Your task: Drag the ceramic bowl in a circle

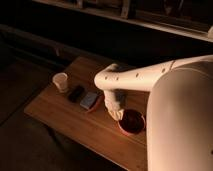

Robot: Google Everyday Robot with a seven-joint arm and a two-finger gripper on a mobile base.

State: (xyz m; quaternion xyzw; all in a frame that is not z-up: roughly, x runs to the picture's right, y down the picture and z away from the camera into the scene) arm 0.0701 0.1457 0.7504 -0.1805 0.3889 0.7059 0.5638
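The ceramic bowl (132, 122), dark red with a lighter orange-red rim, sits on the wooden table (65, 112) towards its right side. My gripper (118, 113) hangs from the white arm and reaches down to the bowl's left rim, touching it. The arm comes in from the right and bends down over the table.
A small white paper cup (60, 82) stands at the table's left rear. A dark flat object (76, 93) and a pale blue-grey packet (89, 100) lie between the cup and the gripper. The table's front edge runs diagonally below. Dark shelving stands behind.
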